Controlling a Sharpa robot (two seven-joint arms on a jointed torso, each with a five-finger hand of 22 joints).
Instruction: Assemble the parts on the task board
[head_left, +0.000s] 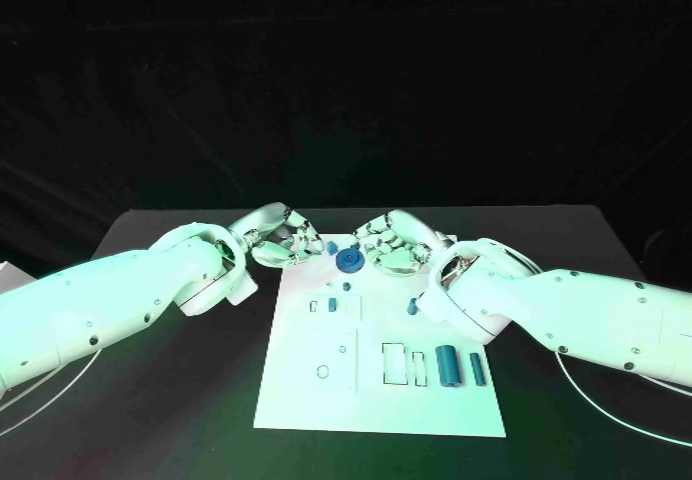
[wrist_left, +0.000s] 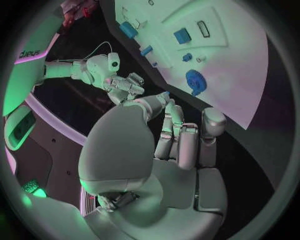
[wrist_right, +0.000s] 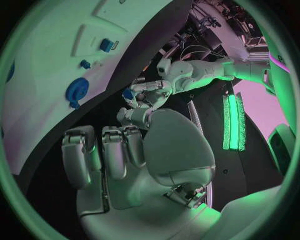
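- Head view: left hand (head_left: 277, 236) and right hand (head_left: 397, 243) sit close together over the far edge of the task board (head_left: 332, 400), with a blue gear-like disc (head_left: 349, 261) between them on the board.
- Left hand pinches a small blue part (head_left: 330, 247) at its fingertips; the right wrist view shows this better, the blue piece (wrist_right: 128, 93) clamped in the left hand's (wrist_right: 147, 92) fingers off the board edge.
- Right hand: fingers curled in, nothing visible inside in the right wrist view (wrist_right: 125, 160); the left wrist view shows it (wrist_left: 125, 86) from outside, fingers bunched; can't confirm it's holding anything.
- Left wrist view: the blue disc (wrist_left: 195, 80) lies on the board (wrist_left: 250, 75) near its edge, beside a small blue peg (wrist_left: 187, 57) and a blue square block (wrist_left: 182, 35).
- Near end of the board, head view: two blue cylinders (head_left: 449, 364) lie side by side next to rectangular slots (head_left: 394, 362).
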